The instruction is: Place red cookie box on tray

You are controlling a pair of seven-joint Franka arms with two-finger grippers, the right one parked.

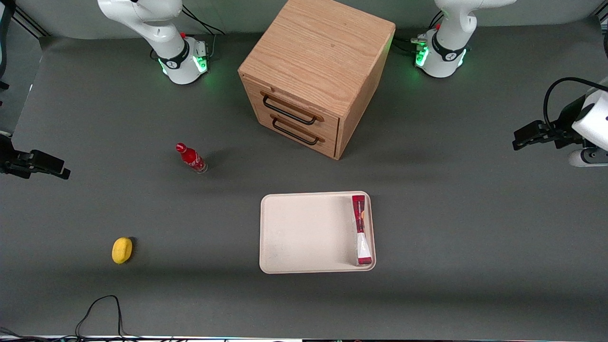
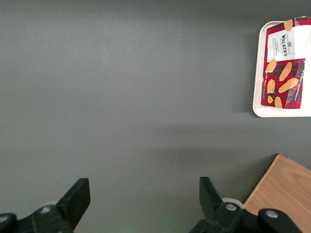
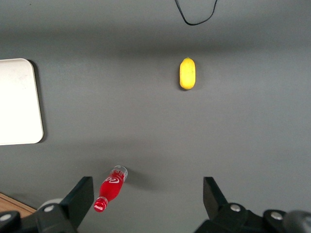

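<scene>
**A:** Start at your gripper (image 2: 141, 204). What do you see?

**B:** Your two black fingers (image 2: 75, 200) are spread wide, with nothing between them and nothing touching them. Only bare grey table (image 2: 126, 97) lies under them. In the front view your gripper (image 1: 521, 138) hangs above the working arm's end of the table, well apart from everything else.

**A:** And the red cookie box?

**B:** Your red cookie box (image 1: 361, 229) lies in the tray (image 1: 304, 232), well away from the gripper and nearer to the front camera than it. It sits along the tray's rim on the working arm's side, and looks tilted up on its long edge against that rim. In the wrist view its red face (image 2: 284, 68) shows printed biscuits.

**A:** What else is on the table?

**B:** A wooden drawer cabinet (image 1: 316, 71) with two black handles stands farther from the front camera than the tray. Farther off still from your gripper, toward the parked arm's end, you have a small red bottle (image 1: 191, 158) standing on the table, and farthest of all a yellow lemon-like thing (image 1: 122, 250). A black cable (image 1: 102, 311) curls on the table at the edge nearest the front camera.
</scene>
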